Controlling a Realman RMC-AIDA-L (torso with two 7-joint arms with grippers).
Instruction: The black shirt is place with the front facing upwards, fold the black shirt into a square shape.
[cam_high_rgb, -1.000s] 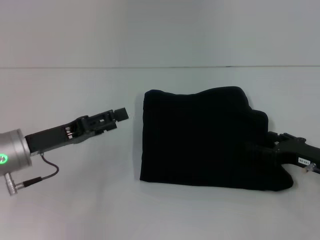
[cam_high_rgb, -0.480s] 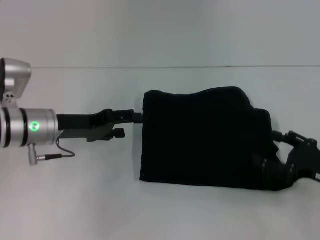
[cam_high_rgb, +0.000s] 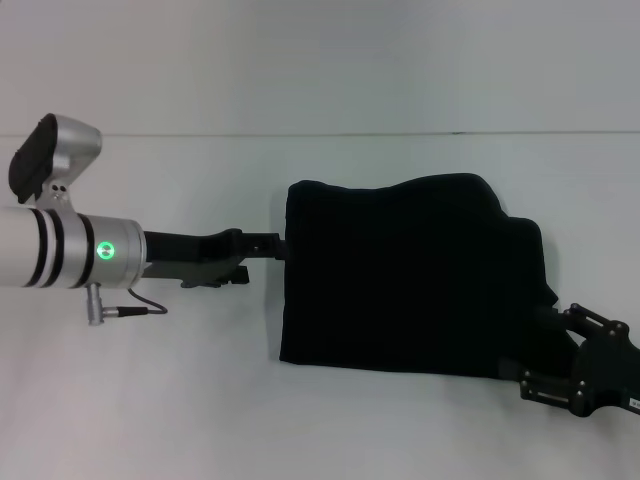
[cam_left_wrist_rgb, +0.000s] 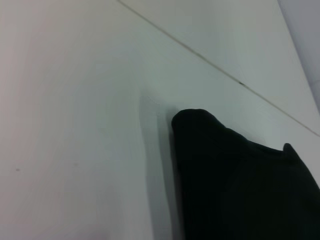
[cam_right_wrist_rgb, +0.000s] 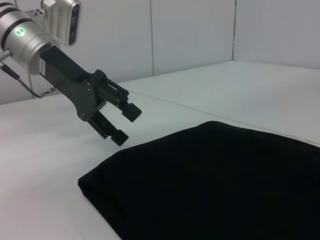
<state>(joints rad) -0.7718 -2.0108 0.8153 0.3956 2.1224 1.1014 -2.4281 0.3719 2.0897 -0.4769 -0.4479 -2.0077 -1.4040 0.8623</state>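
Note:
The black shirt (cam_high_rgb: 410, 275) lies folded into a rough rectangle on the white table, showing plain black cloth; no lettering shows. It also appears in the left wrist view (cam_left_wrist_rgb: 240, 185) and the right wrist view (cam_right_wrist_rgb: 220, 185). My left gripper (cam_high_rgb: 265, 257) hovers at the shirt's left edge, open and empty. The right wrist view shows the left gripper (cam_right_wrist_rgb: 127, 124) with its two fingers spread apart just beside the fold. My right gripper (cam_high_rgb: 540, 355) sits at the shirt's lower right corner with its fingers spread, holding nothing that I can see.
The white table (cam_high_rgb: 180, 390) runs back past a seam line (cam_high_rgb: 320, 134), with a pale wall beyond. A thin cable (cam_high_rgb: 140, 300) hangs under the left wrist. Bare tabletop lies left of and in front of the shirt.
The left arm has come down and reached right, bringing its gripper to the shirt's left edge. The right gripper has rotated and drawn back toward the lower right, off the shirt's side.

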